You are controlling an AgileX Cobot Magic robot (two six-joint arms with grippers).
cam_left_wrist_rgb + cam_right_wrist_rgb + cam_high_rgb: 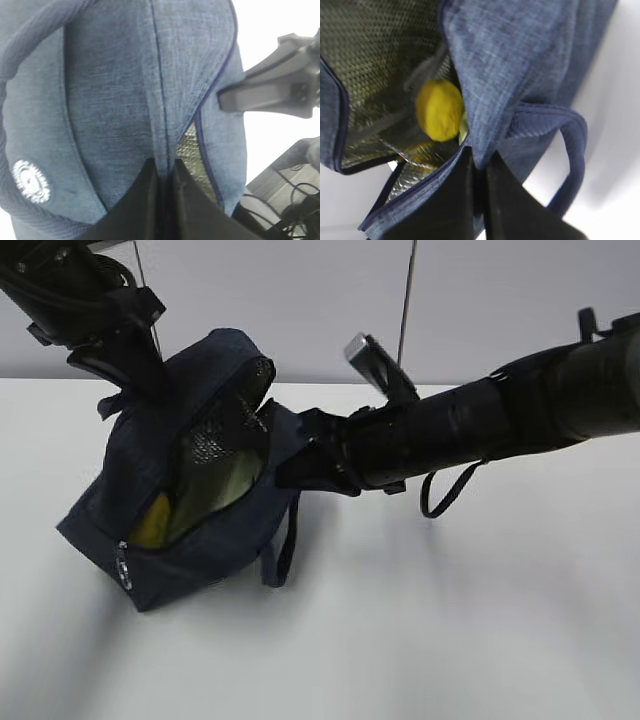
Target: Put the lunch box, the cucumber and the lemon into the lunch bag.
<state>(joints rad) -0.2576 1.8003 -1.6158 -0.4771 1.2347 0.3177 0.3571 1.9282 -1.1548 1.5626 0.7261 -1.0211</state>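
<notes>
Nearest us, the lunch bag (190,510) sits tilted on the table (450,620), lemon (439,111) inside; our left pincer (164,175) and right pincer (477,172) each clamp its fabric.

Lunch bag (190,510) mouth gapes; lemon (440,110) sits inside.

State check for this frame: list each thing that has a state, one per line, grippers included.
lunch bag: unzipped, mouth gaping, tilted, pinched by both grippers.
lemon: inside the bag, against the foil lining.
zipper pull: at the low end of the opening.
left gripper: shut on bag fabric.
right gripper: shut on the bag's edge.
Lunch box, cucumber: cannot tell from these views.
</notes>
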